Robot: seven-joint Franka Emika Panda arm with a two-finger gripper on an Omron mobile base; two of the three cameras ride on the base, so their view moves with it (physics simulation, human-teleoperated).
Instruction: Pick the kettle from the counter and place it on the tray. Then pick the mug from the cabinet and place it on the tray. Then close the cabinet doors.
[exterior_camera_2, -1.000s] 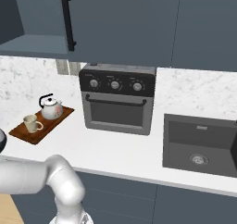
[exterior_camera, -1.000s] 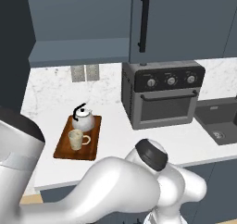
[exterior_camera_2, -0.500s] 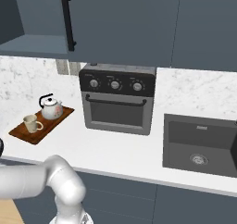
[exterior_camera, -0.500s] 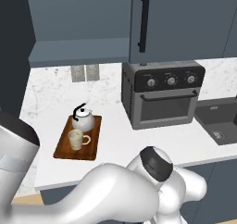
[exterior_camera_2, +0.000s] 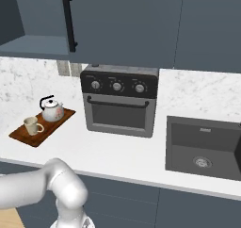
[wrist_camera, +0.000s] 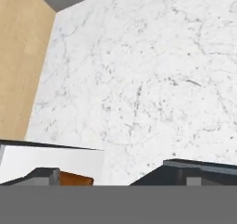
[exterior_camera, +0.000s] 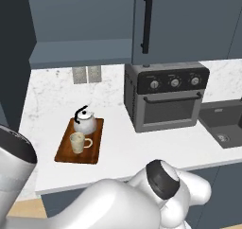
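Jaws apparently apart, facing the wall

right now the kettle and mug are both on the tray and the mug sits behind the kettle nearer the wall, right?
Not quite. Both are on the tray, but the left base view shows the mug in front, nearer the counter edge, and the kettle behind it, nearer the wall.

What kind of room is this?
A kitchen, most likely. A toaster oven stands on the marble counter, a dark sink is set in, and a kettle sits there.

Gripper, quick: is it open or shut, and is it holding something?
Gripper: open, holding nothing. The kettle and mug sit on the tray.
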